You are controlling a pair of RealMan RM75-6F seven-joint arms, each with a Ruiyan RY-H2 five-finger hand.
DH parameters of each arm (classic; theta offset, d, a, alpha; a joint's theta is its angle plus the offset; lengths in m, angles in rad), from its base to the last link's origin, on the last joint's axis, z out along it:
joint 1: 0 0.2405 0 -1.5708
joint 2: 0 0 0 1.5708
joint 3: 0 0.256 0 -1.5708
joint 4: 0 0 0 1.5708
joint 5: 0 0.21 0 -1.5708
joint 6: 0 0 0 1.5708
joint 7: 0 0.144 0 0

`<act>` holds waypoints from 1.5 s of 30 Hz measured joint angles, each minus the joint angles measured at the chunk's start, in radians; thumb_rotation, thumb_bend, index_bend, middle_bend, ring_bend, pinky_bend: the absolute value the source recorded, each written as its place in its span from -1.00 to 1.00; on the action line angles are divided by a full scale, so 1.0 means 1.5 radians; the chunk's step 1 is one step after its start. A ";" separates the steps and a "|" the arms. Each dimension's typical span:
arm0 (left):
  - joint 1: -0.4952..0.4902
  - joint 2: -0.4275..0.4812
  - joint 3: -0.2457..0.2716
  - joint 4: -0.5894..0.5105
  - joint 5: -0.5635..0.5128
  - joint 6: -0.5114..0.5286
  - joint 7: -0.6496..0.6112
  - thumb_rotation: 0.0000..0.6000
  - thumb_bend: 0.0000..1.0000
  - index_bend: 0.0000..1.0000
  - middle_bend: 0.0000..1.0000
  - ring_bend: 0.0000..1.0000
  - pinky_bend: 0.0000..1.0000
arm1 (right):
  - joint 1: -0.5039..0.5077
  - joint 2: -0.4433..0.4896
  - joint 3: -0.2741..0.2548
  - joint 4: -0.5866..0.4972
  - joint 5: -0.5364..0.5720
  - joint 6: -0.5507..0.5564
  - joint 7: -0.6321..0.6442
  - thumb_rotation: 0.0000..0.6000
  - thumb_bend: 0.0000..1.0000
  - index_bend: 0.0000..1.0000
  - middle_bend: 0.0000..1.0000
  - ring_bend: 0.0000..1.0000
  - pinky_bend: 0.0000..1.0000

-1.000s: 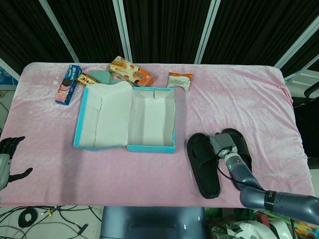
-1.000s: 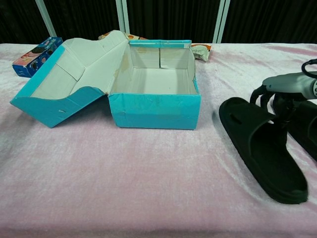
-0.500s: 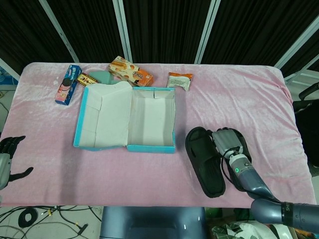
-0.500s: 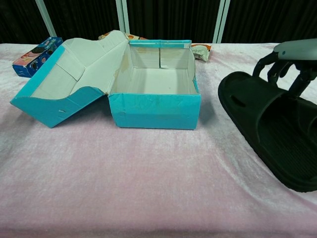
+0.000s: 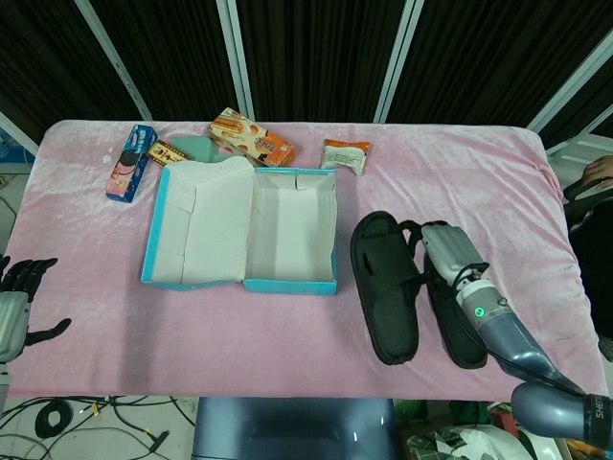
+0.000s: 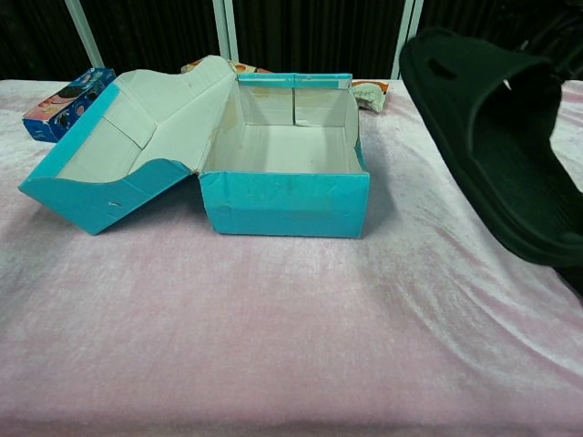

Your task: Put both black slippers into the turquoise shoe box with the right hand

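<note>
Right hand (image 5: 448, 251) grasps lifted black rubber slipper (image 5: 386, 285) by its strap; loose hold may drop it short of open turquoise cardboard shoe box (image 5: 287, 284), left.

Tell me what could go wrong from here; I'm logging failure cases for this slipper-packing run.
1. The right hand holds the lifted slipper only by its strap edge, so the slipper may tilt or slip out during the carry.
2. The turquoise shoe box looks light and unanchored; the long slipper could catch its near wall and push it.
3. The second slipper lies under the right arm and may get dragged.
</note>
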 measured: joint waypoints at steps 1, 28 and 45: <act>0.000 0.000 0.000 0.000 -0.001 -0.001 0.000 1.00 -0.99 -0.66 -0.62 -0.75 -0.92 | 0.009 -0.007 0.006 0.002 0.011 0.001 -0.001 1.00 -0.64 0.04 0.08 -0.38 -0.62; 0.004 -0.011 0.006 0.022 -0.029 -0.020 -0.007 1.00 -0.99 -0.66 -0.63 -0.75 -0.92 | 0.304 -0.254 0.117 0.139 0.470 0.191 -0.274 1.00 -0.64 0.04 0.10 -0.38 -0.67; 0.003 -0.016 0.005 0.033 -0.051 -0.038 -0.011 1.00 -0.99 -0.66 -0.63 -0.75 -0.92 | 0.382 -0.375 0.167 0.326 0.541 0.240 -0.381 1.00 -0.64 0.06 0.13 -0.38 -0.71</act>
